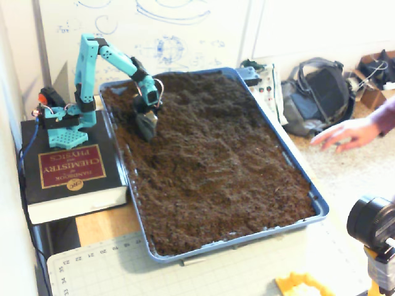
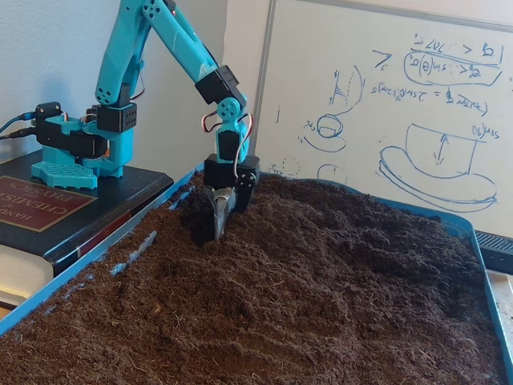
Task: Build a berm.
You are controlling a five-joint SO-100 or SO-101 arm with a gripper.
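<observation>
**Digging tool set in the soil at the tray's far-left corner**

Sitting at the left in both fixed views, a thick dark book (image 1: 73,176) (image 2: 48,210) carries the turquoise arm's base (image 1: 62,120) (image 2: 76,148). From there the arm (image 1: 108,55) (image 2: 172,40) reaches up and bends down over the blue tray (image 1: 302,185) (image 2: 80,261), which is filled with dark brown soil (image 1: 216,179) (image 2: 321,305).

The tool (image 1: 147,126) (image 2: 216,220) points downward with its tip in the soil near the tray's far-left corner. Its flat blade-like finger (image 2: 210,215) stands upright against the dirt; whether the jaws are spread or pressed together I cannot tell, since soil hides the tips.

A clear berm cannot be made out: the soil is lumpy and uneven across the tray, somewhat higher toward the far end just right of the tool (image 2: 337,216) and lower toward the near edge.

Behind the tray stands a whiteboard (image 1: 154,31) (image 2: 401,104) with blue sketches. At the right of the wider fixed view, a backpack (image 1: 318,92) lies on the floor, and a person's hand (image 1: 345,132) is held out over the floor, well apart from the tray. A black camera lens (image 1: 370,222) shows at the lower right.
</observation>
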